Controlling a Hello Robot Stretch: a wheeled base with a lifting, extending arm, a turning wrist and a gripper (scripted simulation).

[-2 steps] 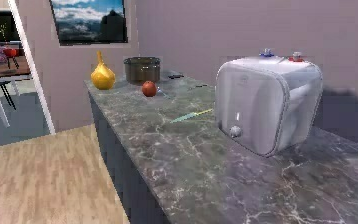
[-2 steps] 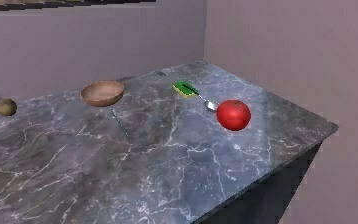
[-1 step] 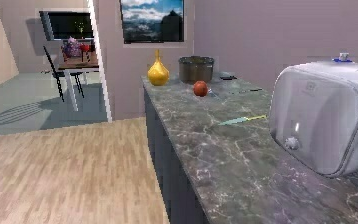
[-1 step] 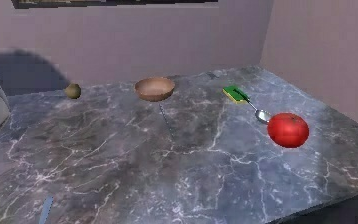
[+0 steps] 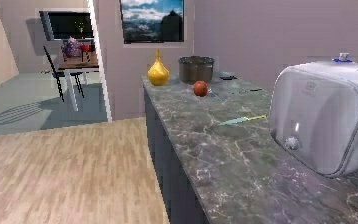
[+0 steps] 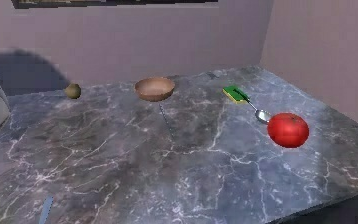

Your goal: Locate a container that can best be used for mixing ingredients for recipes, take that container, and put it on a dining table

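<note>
1. Presently, the brown bowl (image 6: 155, 88) stands upright on the marble counter (image 6: 137, 160), near the back wall in the arm side view.
2. A small olive-brown round thing (image 6: 73, 91) lies to the bowl's left. A green-handled utensil (image 6: 237, 96) and a red round fruit (image 6: 288, 129) lie to its right. All are apart from it.
3. Ahead, a table (image 5: 75, 62) stands in the far room beyond the doorway.
4. State of my gripper: I cannot tell.

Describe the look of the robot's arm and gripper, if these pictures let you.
Their colours, shapes and markings cannot be told here. Just right of the middle of the arm side view's bottom edge lies dark marbled countertop, with a brown bowl farther up.
</note>
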